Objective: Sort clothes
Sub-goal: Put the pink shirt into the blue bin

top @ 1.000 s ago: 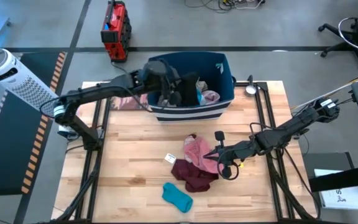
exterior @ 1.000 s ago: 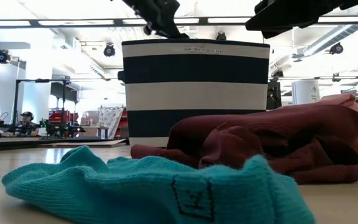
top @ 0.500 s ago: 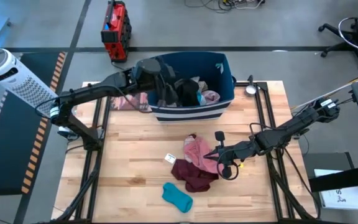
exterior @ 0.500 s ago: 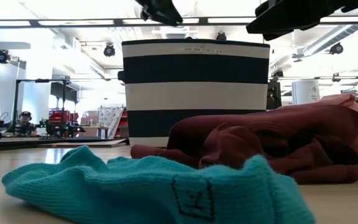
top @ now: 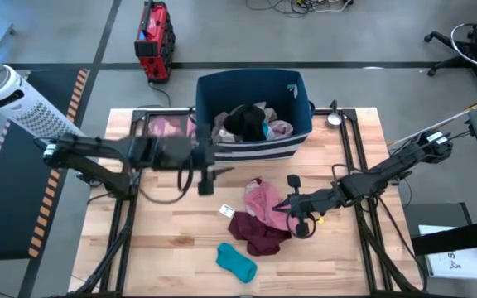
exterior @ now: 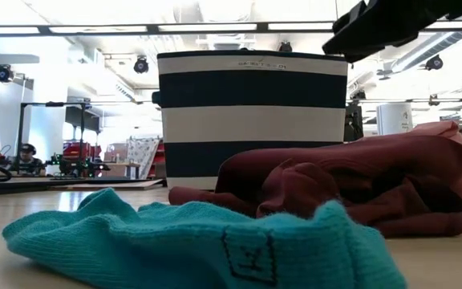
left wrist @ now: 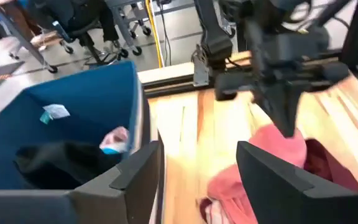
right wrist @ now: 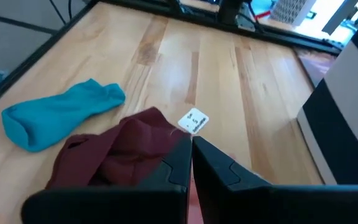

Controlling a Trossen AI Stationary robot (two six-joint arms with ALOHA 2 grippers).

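My left fingers (top: 206, 180), empty and parted, hover mid-frame below the striped navy fabric bin (top: 255, 147). My right fingers (top: 281, 207) are pressed shut over the crumpled pink garment (top: 261, 201).

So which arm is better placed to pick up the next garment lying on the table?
Probably the left: its tool is open and empty beside the blue striped bin, facing the pink cloth. The right tool is shut at that cloth's edge.

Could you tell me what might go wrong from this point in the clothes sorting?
The left gripper, open and empty, is in front of the striped bin; a low swing could knock it. The right gripper, shut, sits at the pink garment, which overlaps the maroon garment, so a lift might drag both. The teal sock lies near the table's front edge and could be pushed off.
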